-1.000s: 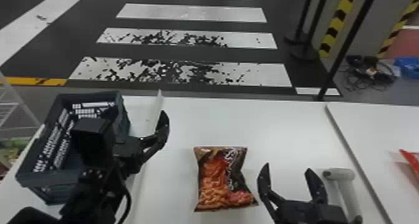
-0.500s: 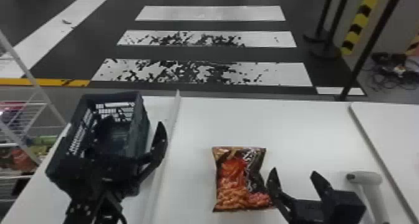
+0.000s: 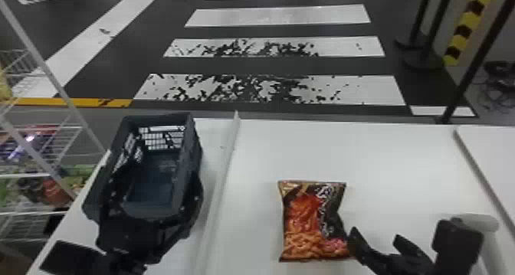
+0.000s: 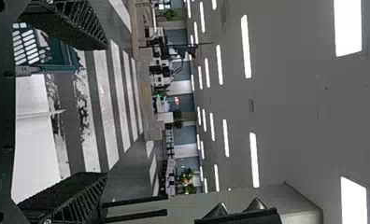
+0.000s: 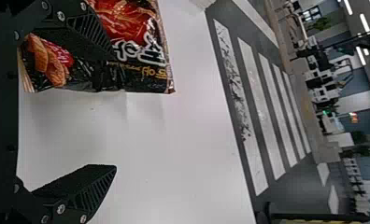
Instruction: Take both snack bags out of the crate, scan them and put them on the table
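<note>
I am watching the head view swinging toward my left, so the crate (image 3: 192, 151) and the snack bag (image 3: 302, 224) are sliding rightward together across it; I am taking that as the camera turning, not either thing moving. One real change is on my left: the left claw (image 4: 103, 109) is shifting from beside the crate to its near end, fingers spread wide, with nothing between them. The crate is showing me bare floor inside, so I am doubting there is anything left there to lift out.

The bag is lying flat on the white surface (image 3: 383, 159), printed side up. My right claw (image 3: 375, 234) is moving down and tilting at its near right corner, fingers apart and empty. One finger is overlapping the bag's edge from where I am looking; I cannot tell whether it is touching.

A pale device (image 3: 479, 221), which I am guessing is the scanner, is lying just beyond the right wrist. For the task, I am judging that scanning is mattering more than unloading. I am keeping an eye on that near finger, since a careless sweep could be dragging or creasing the bag.
</note>
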